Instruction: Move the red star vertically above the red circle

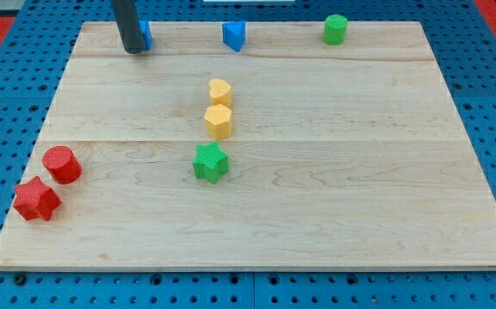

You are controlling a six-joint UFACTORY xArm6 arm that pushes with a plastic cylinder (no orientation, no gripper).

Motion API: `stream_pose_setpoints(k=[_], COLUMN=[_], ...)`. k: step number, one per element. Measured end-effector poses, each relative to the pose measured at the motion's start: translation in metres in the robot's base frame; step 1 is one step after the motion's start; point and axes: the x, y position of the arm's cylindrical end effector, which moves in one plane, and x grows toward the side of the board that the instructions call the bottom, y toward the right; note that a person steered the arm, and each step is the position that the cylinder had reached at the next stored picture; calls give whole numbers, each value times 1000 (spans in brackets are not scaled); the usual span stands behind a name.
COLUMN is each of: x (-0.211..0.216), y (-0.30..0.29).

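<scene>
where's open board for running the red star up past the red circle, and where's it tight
Open: the strip between the red circle and my tip, and everything right of the green star. Tight: the red star nearly touches the circle near the left edge; yellow heart and yellow hexagon crowd the middle.

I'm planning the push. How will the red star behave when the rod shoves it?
The red star sits flat and squat, so it probably slides rather than tips. Its points may make it spin under an off-centre push. It nearly touches the red circle, which might get nudged.
</scene>
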Motion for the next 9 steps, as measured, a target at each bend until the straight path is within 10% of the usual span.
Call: stream_pose_setpoints(k=[5, 9], x=[60, 177], y=[86, -123])
